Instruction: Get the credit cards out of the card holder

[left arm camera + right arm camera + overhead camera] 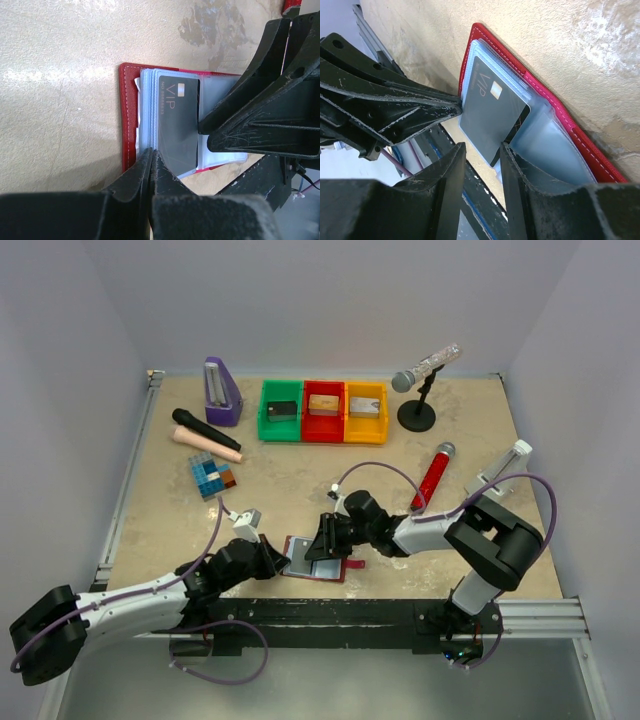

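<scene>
holder (pixel 128 115): we see it open on the table (pixel 300 490) by the near edge; grey VIP card (pixel 177 125) on its clear pockets | left gripper (pixel 152 161): fingers pressed together at the pockets' edge | right gripper (pixel 479 150): fingers slightly apart; card's corner between them

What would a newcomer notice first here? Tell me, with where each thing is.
Both grippers meet over the open dark-red card holder at the near edge of the table. The left gripper pinches its clear sleeves, and the right gripper straddles a corner of the grey VIP card. At the far side sits a row of green, red and yellow bins.
</scene>
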Tool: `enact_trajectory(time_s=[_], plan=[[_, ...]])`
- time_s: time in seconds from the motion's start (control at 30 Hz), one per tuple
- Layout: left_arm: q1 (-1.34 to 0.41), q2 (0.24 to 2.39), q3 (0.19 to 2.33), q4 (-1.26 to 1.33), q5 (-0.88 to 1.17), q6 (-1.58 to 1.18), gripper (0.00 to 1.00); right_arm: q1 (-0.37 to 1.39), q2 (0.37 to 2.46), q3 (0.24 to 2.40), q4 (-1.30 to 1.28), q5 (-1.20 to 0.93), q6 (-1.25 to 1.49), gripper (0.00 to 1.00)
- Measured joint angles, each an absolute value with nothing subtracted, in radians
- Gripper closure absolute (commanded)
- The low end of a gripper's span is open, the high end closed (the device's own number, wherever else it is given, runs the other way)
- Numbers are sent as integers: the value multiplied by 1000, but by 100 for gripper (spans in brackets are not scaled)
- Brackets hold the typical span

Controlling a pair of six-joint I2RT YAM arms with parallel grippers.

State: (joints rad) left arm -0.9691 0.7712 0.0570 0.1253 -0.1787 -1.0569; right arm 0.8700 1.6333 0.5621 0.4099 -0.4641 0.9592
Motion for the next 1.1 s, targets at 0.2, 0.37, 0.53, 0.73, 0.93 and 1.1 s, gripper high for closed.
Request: enact_trajectory(time_s=[0.2,0.37,0.53,0.73,0.93,1.1], plan=[[-969,780,57,134,-179,-1058,100,870,1633,557,419,-464,962,60],[-969,781,57,136,-179,-1062,100,870,1625,553,415,-463,961,58],[-969,786,57,138,-179,-1064,100,870,1620,547,402,-459,960,57],[-969,796,57,149,-179,-1064,100,870,1620,546,405,-459,961,57],[-969,811,57,165,-179,-1065,100,869,1620,513,473,-464,978,58],[-969,817,57,170,-178,-1065,100,866,1621,474,559,-464,1011,58]])
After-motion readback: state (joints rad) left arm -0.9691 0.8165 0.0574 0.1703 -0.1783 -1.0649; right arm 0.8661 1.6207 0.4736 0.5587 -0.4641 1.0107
